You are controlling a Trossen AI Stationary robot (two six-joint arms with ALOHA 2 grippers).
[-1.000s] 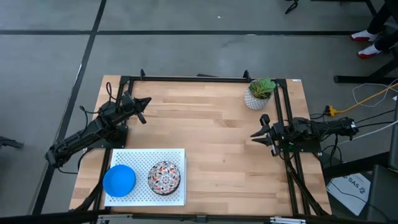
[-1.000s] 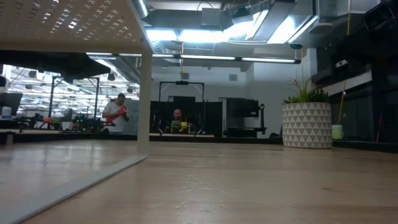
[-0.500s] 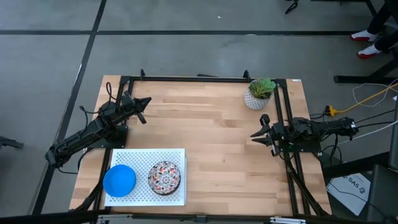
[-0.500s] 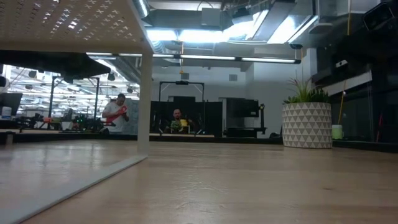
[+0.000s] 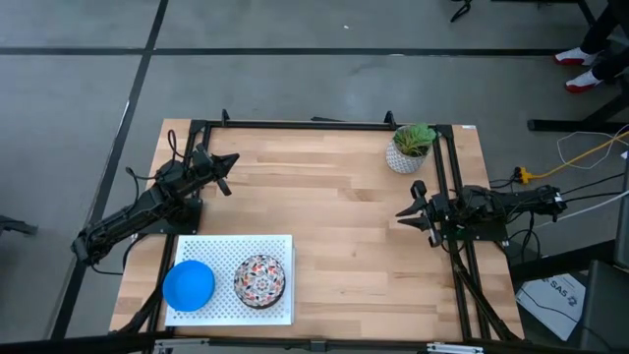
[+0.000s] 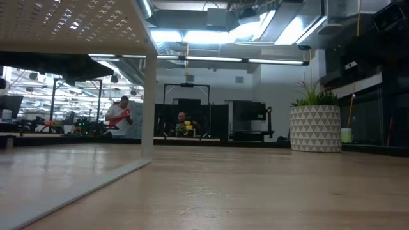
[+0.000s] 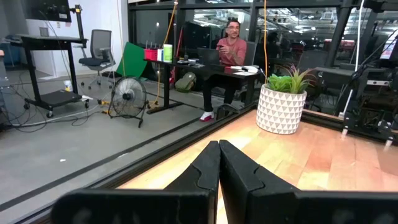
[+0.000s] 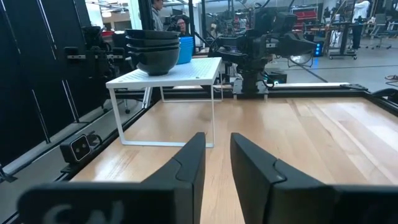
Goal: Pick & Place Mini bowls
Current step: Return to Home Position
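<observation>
The mini bowls stand in two stacks on a raised white perforated rack (image 5: 231, 300) at the table's near left. One stack is topped by a plain blue bowl (image 5: 189, 284), the other by a floral patterned bowl (image 5: 259, 280). The right wrist view shows both stacks, the patterned one (image 8: 152, 53) in front of the blue one (image 8: 185, 50). My left gripper (image 5: 226, 162) hovers shut near the far left, pointing level across the table (image 7: 219, 163). My right gripper (image 5: 411, 212) waits at the right edge, open and holding nothing (image 8: 215, 158), facing the rack.
A white patterned pot with a green plant (image 5: 408, 147) stands at the far right corner, also in the low view (image 6: 315, 128). The rack's thin leg (image 6: 148, 108) stands on the wood. Bare tabletop lies between the arms. People sit in the room beyond (image 7: 229, 46).
</observation>
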